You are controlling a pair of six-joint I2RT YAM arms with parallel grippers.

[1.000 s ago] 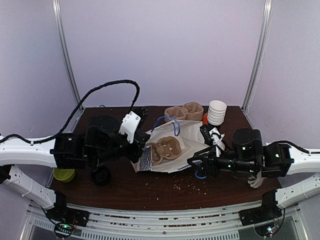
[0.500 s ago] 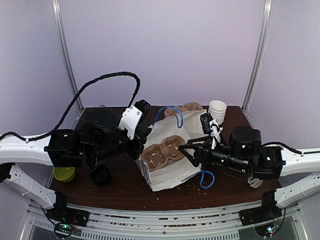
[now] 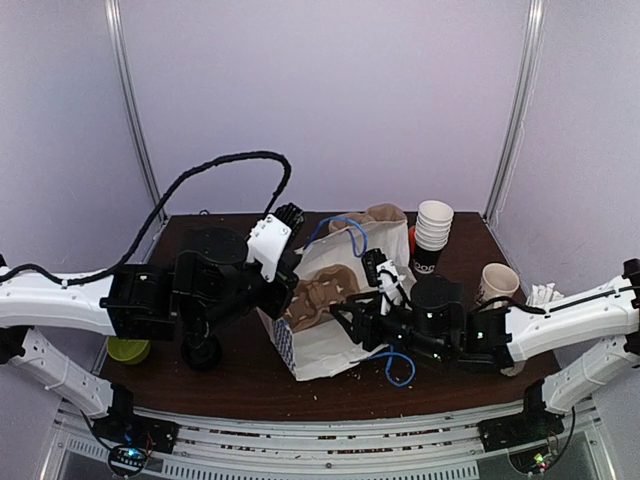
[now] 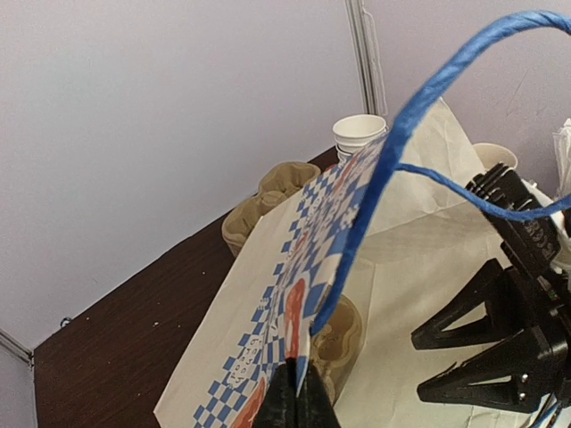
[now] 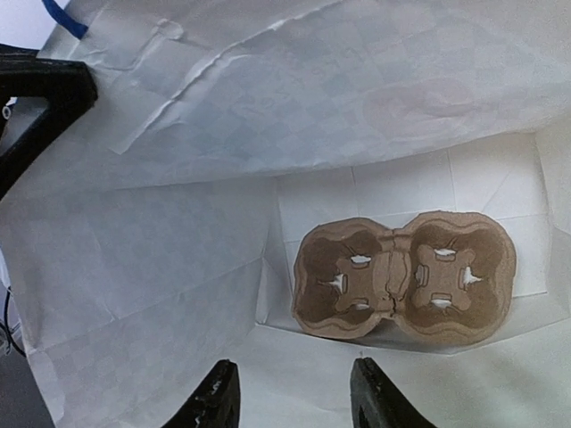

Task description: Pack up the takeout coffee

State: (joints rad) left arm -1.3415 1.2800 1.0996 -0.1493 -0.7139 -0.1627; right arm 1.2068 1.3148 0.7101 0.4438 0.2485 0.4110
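At the upper right of the overhead view, just below the stack [image 3: 434,222] of lidless cups, the coffee [image 3: 424,264] stands on the desk [image 3: 230,385], well outside the bag [image 3: 335,345]. It looks upright, with its long axis vertical and the black lettered band low. Its top is lost against the stack, so the lid cannot be made out. The right arm [image 3: 560,315] crosses just in front of it, and the mug [image 3: 497,283] sits to its right.

At centre frame the bag is propped up on a slant, its mouth turned toward the lower right. The left jaws are pinched fully shut on the bag's checkered rim, close to where a blue handle [image 4: 393,152] is anchored. They lift that side, I judge to hold the mouth wide.

The right jaws stand partly apart, grip nothing and reach into the mouth. In the right wrist view their tips sit at the bottom edge with white paper all round. They seem to be spreading or steadying the lower wall, not carrying anything.

Deep in the bag the carrier [image 5: 406,272] lies flat against the bottom, wells facing the opening. That is the likely seat for the cup.

While the bag leans like this, the wells point sideways rather than up. My guess is that the bag must be stood straighter before the coffee goes in, so that the cup can stay vertical with its top up.
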